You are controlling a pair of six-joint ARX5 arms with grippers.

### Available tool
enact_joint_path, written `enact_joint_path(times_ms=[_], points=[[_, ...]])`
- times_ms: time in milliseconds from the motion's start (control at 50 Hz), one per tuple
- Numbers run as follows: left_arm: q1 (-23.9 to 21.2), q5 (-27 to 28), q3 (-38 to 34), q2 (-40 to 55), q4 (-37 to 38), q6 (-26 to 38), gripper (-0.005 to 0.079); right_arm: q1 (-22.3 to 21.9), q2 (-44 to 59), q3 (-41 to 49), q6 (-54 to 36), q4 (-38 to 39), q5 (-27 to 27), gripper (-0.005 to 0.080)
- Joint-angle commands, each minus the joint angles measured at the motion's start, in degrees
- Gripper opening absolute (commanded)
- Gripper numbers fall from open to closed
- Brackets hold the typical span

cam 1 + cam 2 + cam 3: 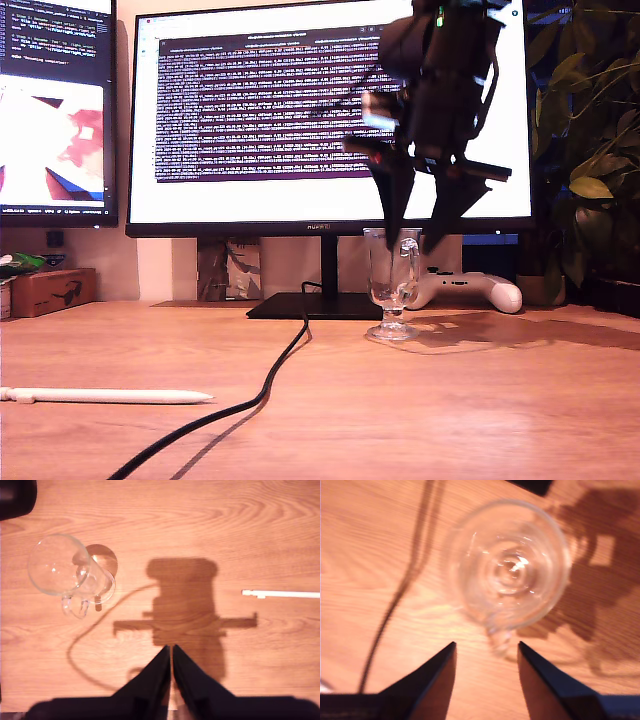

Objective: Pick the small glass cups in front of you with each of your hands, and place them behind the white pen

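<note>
Between the fingertips of my second gripper point(486, 645) the jaws are standing wide apart and gripping nothing. Just ahead of those tips, a small glass cup point(512, 565) is sitting upright on the wooden desk point(365, 545), its mouth facing the camera and its handle pointing back toward the gap between the fingers. In the exterior view, my second gripper point(412, 245) is hanging over the same cup point(392, 285), one dark finger showing to each side of the rim. Whether the fingers are touching the glass is not showing clearly, since the arm is blurring there. Beside the cup, a black cable point(270, 385) is trailing across the desk point(500, 420) toward the exterior view's left. Beyond it the white pen point(105, 396) is lying flat, well apart from the fingers. Behind the pincer a white game controller point(470, 290) is resting beside the base of a monitor point(330, 120).

At my first gripper point(171, 649) the two fingers are pressing together, closed on nothing, and hanging above bare wood where a dark shadow is falling. Off to one side of those closed tips, well apart, a glass cup point(60, 565) is standing with its handle turned toward the pincer. I cannot tell whether it is the same cup or its twin. Off to the other side, the white pen point(282, 594) is lying, its end pointing toward the shadow.
</note>
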State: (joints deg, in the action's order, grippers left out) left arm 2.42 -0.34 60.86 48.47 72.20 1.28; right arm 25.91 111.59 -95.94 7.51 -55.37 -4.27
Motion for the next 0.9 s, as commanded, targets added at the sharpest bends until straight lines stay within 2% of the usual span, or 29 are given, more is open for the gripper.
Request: enact_joint_path(times_ms=[0,100,160,220,320,360,520,620,880], points=[[0.04,-0.17,0.31,-0.09,-0.22,0.37,-0.0013,0.26,1.11,-0.17,-0.35,0.2,0.22,0.0311],[0.04,-0.26,0.31,-0.09,-0.22,0.72,-0.001,0.22,1.49,-0.17,-0.52,0.68,0.22,0.0214],[0.04,-1.16,0.31,-0.11,-0.2,0.74,-0.001,0.22,1.51,-0.17,-1.36,1.46,-0.11,0.0119],[0.04,-2.89,0.31,-0.09,-0.11,0.77,-0.0009,0.31,1.51,-0.17,-2.1,2.21,-0.92,-0.0013],[0.07,-5.05,0.33,-0.09,0.61,0.79,-0.0007,0.33,1.51,-0.17,-3.02,2.64,-1.55,-0.0013],[0.11,-5.49,0.33,-0.04,1.18,0.81,0.0018,0.33,1.51,-0.17,-3.08,2.86,-1.53,-0.0013],[0.63,-7.54,0.33,1.2,2.97,2.01,0.0276,0.33,1.51,-0.17,-3.1,4.76,-1.55,-0.0013],[1.51,-9.18,0.35,2.16,3.04,2.01,0.0283,0.33,1.51,-0.17,-3.54,5.2,-1.55,-0.0013],[5.35,-9.18,0.39,7.78,1.11,1.77,0.0293,0.33,1.51,-0.17,-5.11,6.6,-1.55,-0.0013]])
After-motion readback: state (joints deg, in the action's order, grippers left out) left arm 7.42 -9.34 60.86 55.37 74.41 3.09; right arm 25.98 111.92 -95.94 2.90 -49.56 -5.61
